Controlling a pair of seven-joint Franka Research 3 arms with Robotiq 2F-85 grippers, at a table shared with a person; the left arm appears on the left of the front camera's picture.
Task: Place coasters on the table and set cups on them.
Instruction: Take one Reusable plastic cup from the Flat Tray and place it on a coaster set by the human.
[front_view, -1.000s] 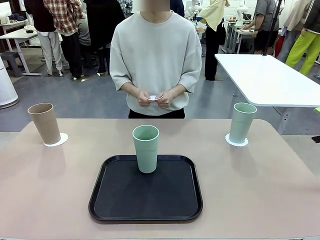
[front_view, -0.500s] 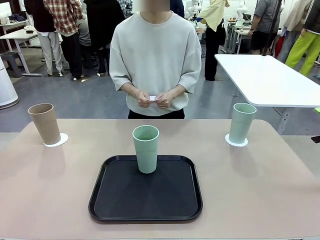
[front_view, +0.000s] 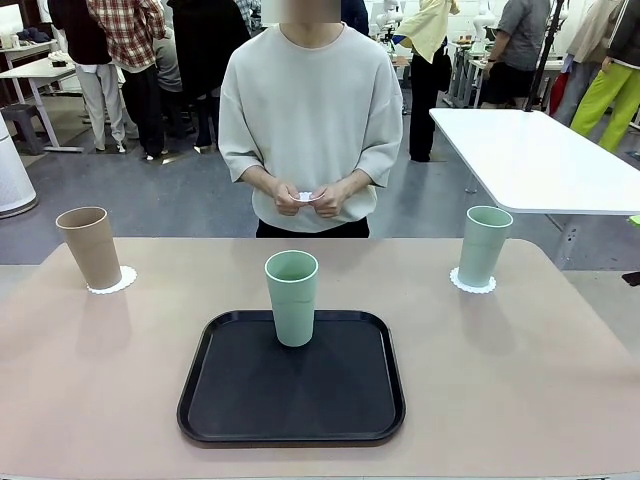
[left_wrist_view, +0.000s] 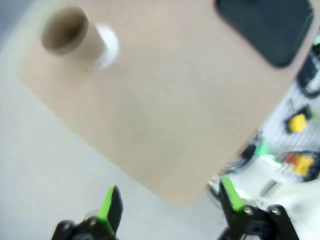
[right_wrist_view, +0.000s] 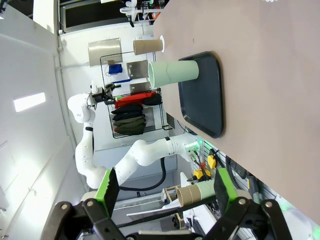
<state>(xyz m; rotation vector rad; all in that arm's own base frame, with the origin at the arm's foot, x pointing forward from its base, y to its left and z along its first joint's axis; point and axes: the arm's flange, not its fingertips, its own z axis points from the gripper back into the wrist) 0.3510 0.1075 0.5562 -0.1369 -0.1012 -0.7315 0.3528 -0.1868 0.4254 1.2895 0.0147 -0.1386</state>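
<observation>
Nothing on your desk (front_view: 520, 380) had shifted in the past second; only a passer-by in the background had stepped along. Your left claw (left_wrist_view: 170, 197) stood wide open and empty near the desk's corner, and your right claw (right_wrist_view: 166, 184) was likewise open, holding nothing. Beyond them, one mint cup (front_view: 292, 297) stood upright on the black tray (front_view: 291, 400). The tan cup (front_view: 89, 245) sat on a coaster (front_view: 118, 281) at far left, the second mint cup (front_view: 484, 245) on another coaster (front_view: 473, 285) at far right. Across the desk, the person (front_view: 310, 110) pinched a small white piece (front_view: 306, 196) at waist height.
</observation>
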